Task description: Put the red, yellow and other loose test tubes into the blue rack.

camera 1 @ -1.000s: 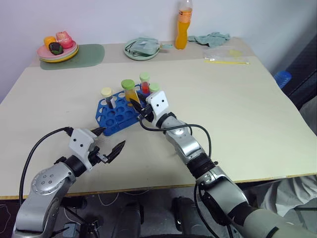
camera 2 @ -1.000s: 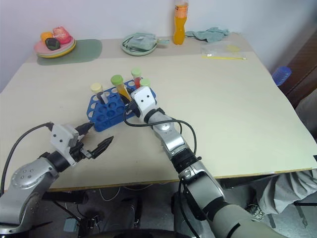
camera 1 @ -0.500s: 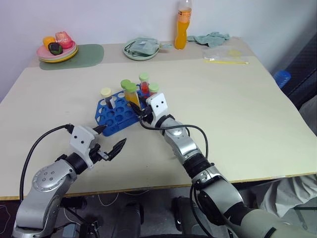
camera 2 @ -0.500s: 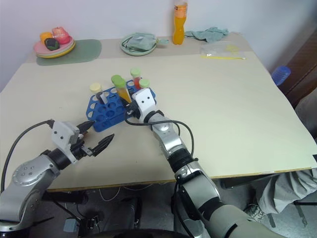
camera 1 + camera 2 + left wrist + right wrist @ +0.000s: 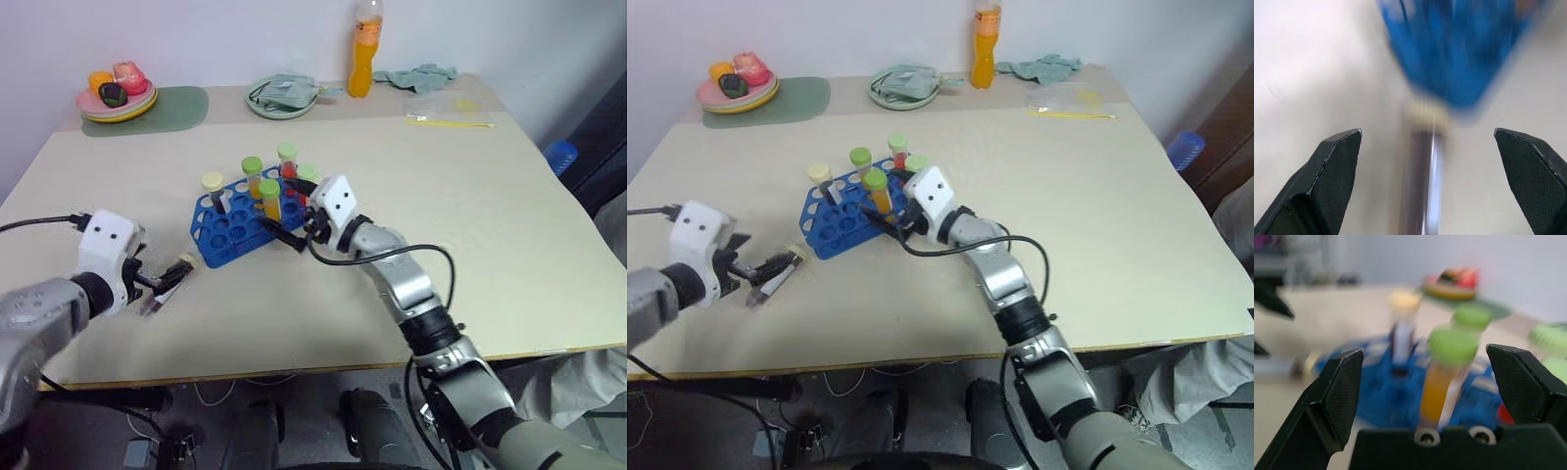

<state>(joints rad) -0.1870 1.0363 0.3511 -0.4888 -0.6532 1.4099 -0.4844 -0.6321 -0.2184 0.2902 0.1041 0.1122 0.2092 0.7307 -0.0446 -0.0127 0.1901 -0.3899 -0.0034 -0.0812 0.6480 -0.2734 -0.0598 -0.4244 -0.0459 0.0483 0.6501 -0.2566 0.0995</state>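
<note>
The blue rack [image 5: 227, 227] sits mid-table with several capped tubes upright in it: a cream-capped one [image 5: 213, 189], a red one [image 5: 287, 164] and a yellow one with a green cap [image 5: 269, 199]. My right gripper [image 5: 290, 221] is open at the rack's right end. The yellow tube [image 5: 1441, 380] stands free just ahead of its spread fingers. My left gripper [image 5: 160, 287] is open and tilted down over a loose dark tube [image 5: 1419, 188] with a cream cap. That tube lies on the table between its fingers, just short of the rack's near corner.
At the back of the table are a plate of fruit [image 5: 115, 98] on a green mat [image 5: 168, 106], a bowl with a cloth [image 5: 281, 96], an orange bottle [image 5: 363, 51], a crumpled cloth [image 5: 421, 75] and a plastic bag [image 5: 446, 110].
My right gripper opened, let go of the yellow tube, which now stands in the rack, and drew back to the right. My left gripper swung left and tipped down over the lying tube.
</note>
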